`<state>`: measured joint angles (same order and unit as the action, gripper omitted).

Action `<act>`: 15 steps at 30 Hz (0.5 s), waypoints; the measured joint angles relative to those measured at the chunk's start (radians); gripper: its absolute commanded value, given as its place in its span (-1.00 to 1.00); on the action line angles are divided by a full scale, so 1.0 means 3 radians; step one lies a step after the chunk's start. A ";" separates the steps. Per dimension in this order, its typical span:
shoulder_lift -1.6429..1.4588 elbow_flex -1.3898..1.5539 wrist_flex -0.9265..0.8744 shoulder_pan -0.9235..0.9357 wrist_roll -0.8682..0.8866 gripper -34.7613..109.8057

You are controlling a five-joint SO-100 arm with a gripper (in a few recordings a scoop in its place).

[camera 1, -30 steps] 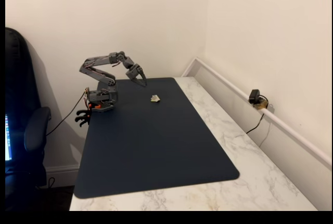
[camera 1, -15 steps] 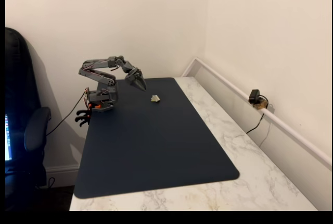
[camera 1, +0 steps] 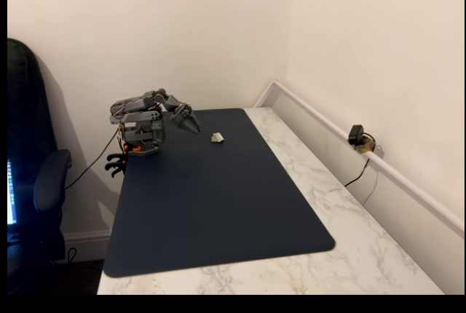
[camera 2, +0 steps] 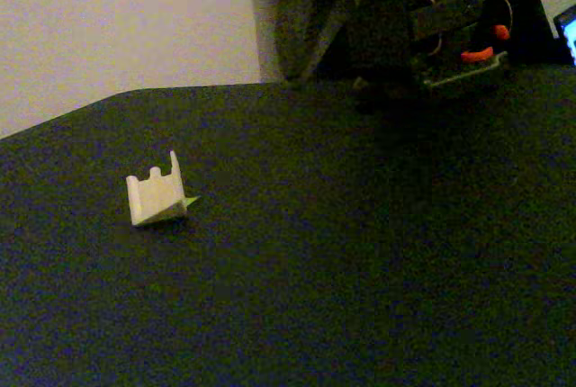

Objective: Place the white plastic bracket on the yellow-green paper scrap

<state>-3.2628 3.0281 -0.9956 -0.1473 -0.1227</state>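
Bracket (camera 2: pixel 155 196) sitting on the mat (camera 1: pixel 218 204), with a sliver of scrap (camera 2: pixel 190 200) poking out at its 3 o'clock, so seemingly already on the paper. Gripper (camera 1: pixel 191 126) parked at the bracket's 9 o'clock in the wide fixed view, apart, holding nothing; can't tell how open. Main risk: nudging that tiny piece off the scrap with any stray swing.

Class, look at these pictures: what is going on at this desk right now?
A small grey robot arm sits folded at the back of a dark mat, its gripper holding nothing. The white plastic bracket already rests on the mat, apart from the gripper, with a sliver of yellow-green paper scrap peeking out beside it.
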 measured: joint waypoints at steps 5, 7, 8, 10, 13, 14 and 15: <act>-0.0031 0.0015 -0.0072 0.0000 0.0000 -0.51; -0.0031 0.0036 -0.0102 0.0000 0.0010 -0.51; -0.0031 0.0051 -0.0138 0.0000 0.0026 -0.52; -0.0031 0.0046 -0.0205 0.0010 0.0046 -0.52; -0.0031 0.0046 -0.0225 0.0123 0.0148 -0.52; -0.0031 0.0046 -0.0225 0.0143 0.0164 -0.52; -0.0031 0.0046 -0.0225 0.0159 0.0169 -0.52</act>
<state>-3.2720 3.0419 -1.0630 -0.0997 -0.0721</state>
